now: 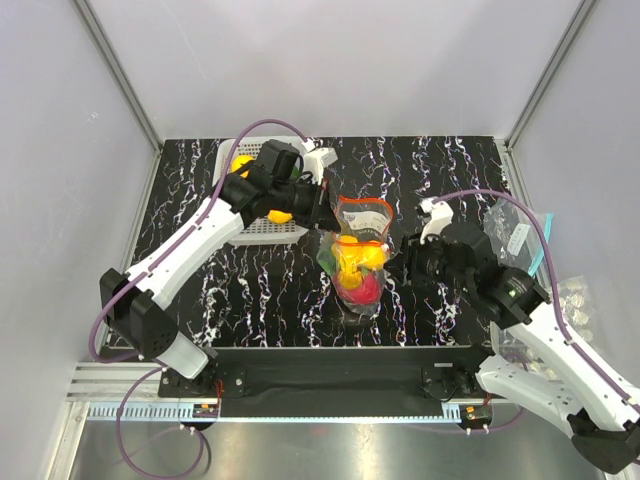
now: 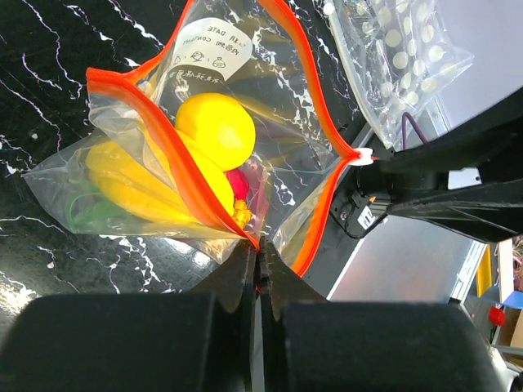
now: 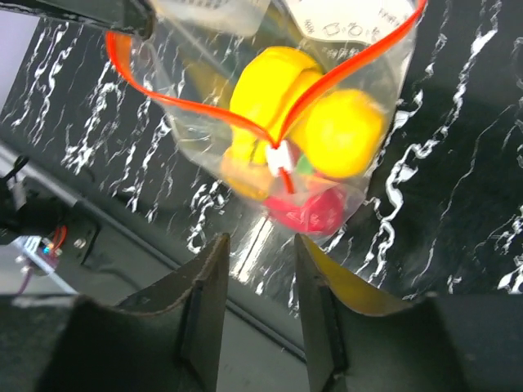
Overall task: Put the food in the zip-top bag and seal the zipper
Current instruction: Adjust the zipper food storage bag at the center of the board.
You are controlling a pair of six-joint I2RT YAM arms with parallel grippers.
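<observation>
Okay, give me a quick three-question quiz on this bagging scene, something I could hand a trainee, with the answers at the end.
1. True or false: the zipper of the zip-top bag is already sealed.
2. Which claw pinches the end of the bag's zipper edge? A) left claw B) right claw C) neither
3. Fill in: the white slider tab sits just beyond the open fingertips of the ___ claw, not gripped.

Key
1. False: the strip gapes in a loop around the food.
2. A.
3. right.
</observation>
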